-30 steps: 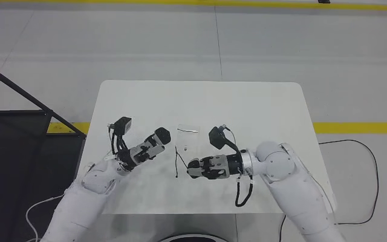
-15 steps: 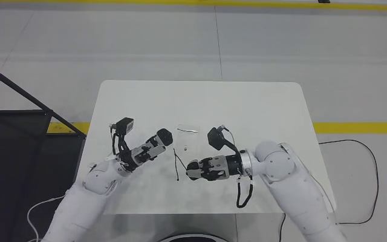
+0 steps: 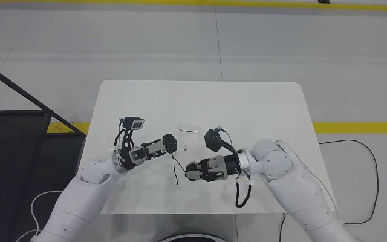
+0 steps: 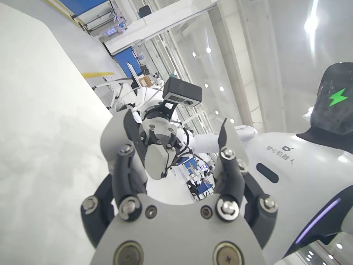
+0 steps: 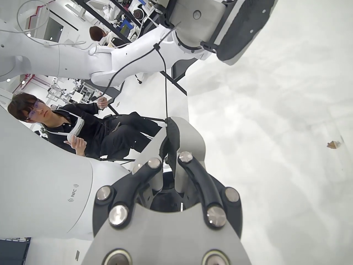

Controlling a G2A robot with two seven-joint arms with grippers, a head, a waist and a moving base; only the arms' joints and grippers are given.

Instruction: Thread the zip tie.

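Note:
A thin black zip tie (image 3: 176, 172) is pinched in my right gripper (image 3: 188, 170), which is shut on it above the table's front middle. In the right wrist view the zip tie (image 5: 165, 84) rises from the closed fingertips of the right gripper (image 5: 168, 122) to its small head, and its far end reaches in between the fingers of my left gripper (image 5: 193, 12). The left gripper (image 3: 171, 144) is open, just left of and facing the right one. In the left wrist view the left gripper (image 4: 176, 125) has its fingers spread, with the right gripper's nose seen end-on between them.
The white table (image 3: 254, 109) carries a small clear packet (image 3: 188, 128) and a tiny pale piece (image 3: 184, 147) just behind the grippers. A small brown scrap (image 5: 333, 144) lies on the tabletop. A black frame stands off the table's left side.
The left gripper has swung right and turned, closing in on the zip tie's upper end. The right gripper has drifted slightly left, still shut on the tie.

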